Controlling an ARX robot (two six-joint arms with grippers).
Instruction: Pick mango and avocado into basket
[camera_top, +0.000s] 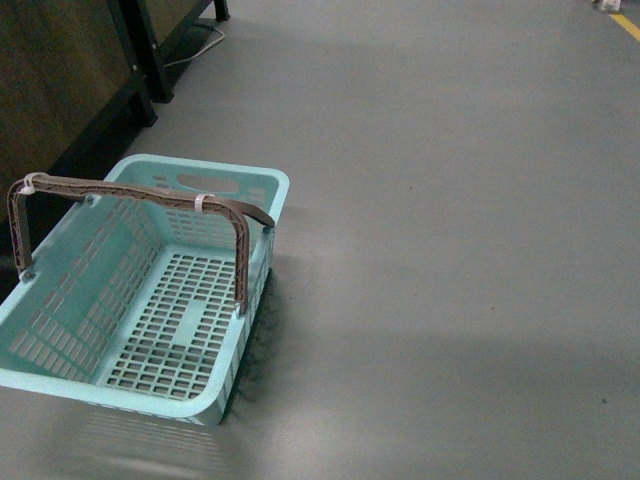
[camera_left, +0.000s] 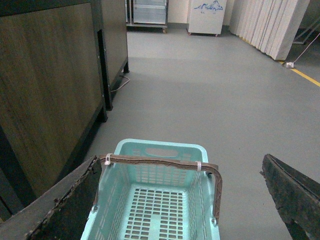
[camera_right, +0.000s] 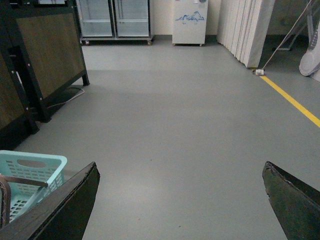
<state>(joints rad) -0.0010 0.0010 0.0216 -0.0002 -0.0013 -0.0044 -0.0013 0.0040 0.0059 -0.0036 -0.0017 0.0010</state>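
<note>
The light turquoise basket (camera_top: 150, 300) stands empty on the grey floor at the left of the front view, its brown handles raised. It also shows in the left wrist view (camera_left: 157, 200) and at the edge of the right wrist view (camera_right: 30, 180). My left gripper (camera_left: 182, 165) is open above the basket, its jaws wide apart and empty. My right gripper (camera_right: 181, 167) is open over bare floor to the right of the basket, also empty. The mango and the avocado are out of view. Neither gripper shows in the front view.
A dark wooden cabinet (camera_left: 45, 95) with black legs stands close to the left of the basket. Glass-door fridges (camera_right: 112, 20) and a white unit (camera_right: 189, 22) stand at the far wall. A yellow floor line (camera_right: 292, 102) runs on the right.
</note>
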